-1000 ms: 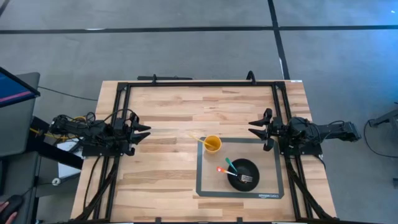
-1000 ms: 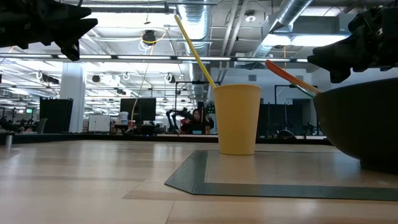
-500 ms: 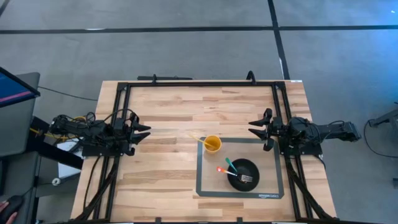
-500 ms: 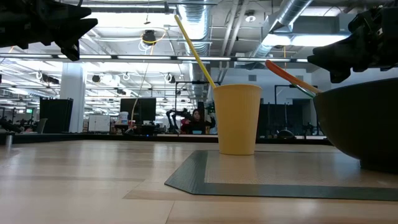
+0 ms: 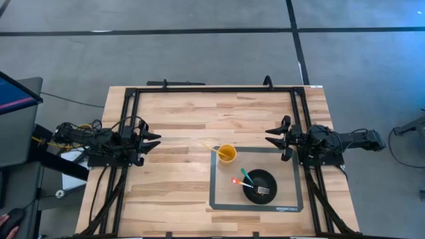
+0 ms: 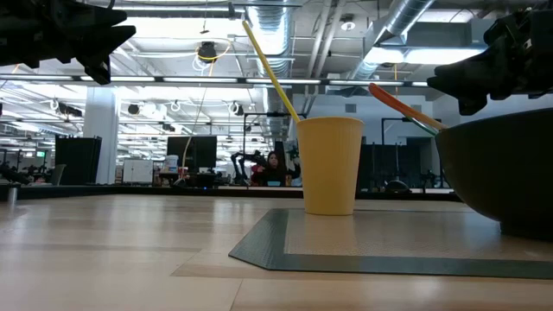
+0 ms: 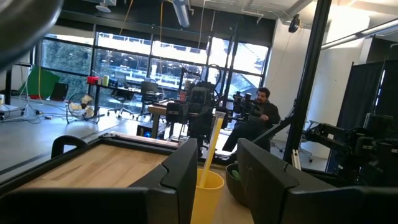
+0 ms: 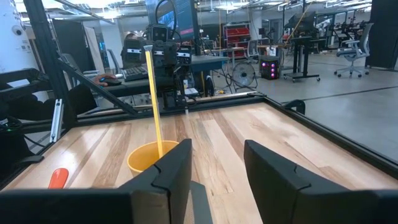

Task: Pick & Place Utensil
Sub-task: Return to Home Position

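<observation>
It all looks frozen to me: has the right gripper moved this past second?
No. The right gripper sits where it was, just beside the placemat's far right corner.

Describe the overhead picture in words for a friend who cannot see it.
A wooden table seen from above, with a yellow cup holding a straw on the corner of a grey mat, near a black bowl with utensils in it. Two dark robot arms rest at opposite sides, the left gripper and right gripper open and empty, pointing inward.
</observation>
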